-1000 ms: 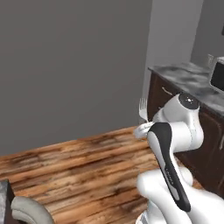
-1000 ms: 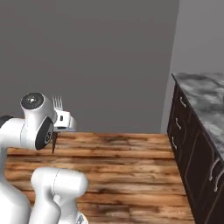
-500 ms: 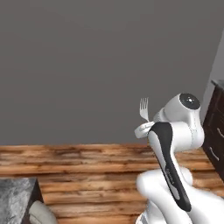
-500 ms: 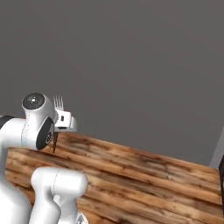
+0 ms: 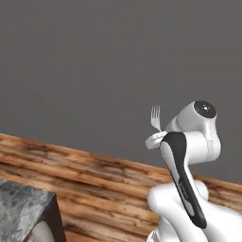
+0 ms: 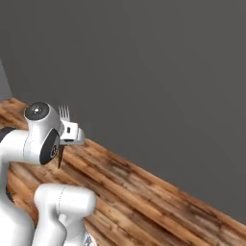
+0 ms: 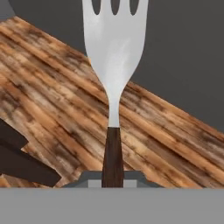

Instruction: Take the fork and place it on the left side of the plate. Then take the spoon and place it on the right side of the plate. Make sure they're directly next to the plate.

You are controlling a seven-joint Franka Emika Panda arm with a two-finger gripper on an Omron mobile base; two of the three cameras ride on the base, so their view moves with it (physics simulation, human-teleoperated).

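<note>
Tool (image 7: 113, 181) clamps fork (image 7: 114, 57) upright, above wood floor (image 7: 52, 92).

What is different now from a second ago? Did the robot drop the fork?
No. The whole view swung round because the base turned: the dark cabinets with the grey counter slid out of sight, and now there is a grey wall, the wooden floor and a grey counter corner. The tool stayed shut on the fork, tines up, in the same pose.
</note>
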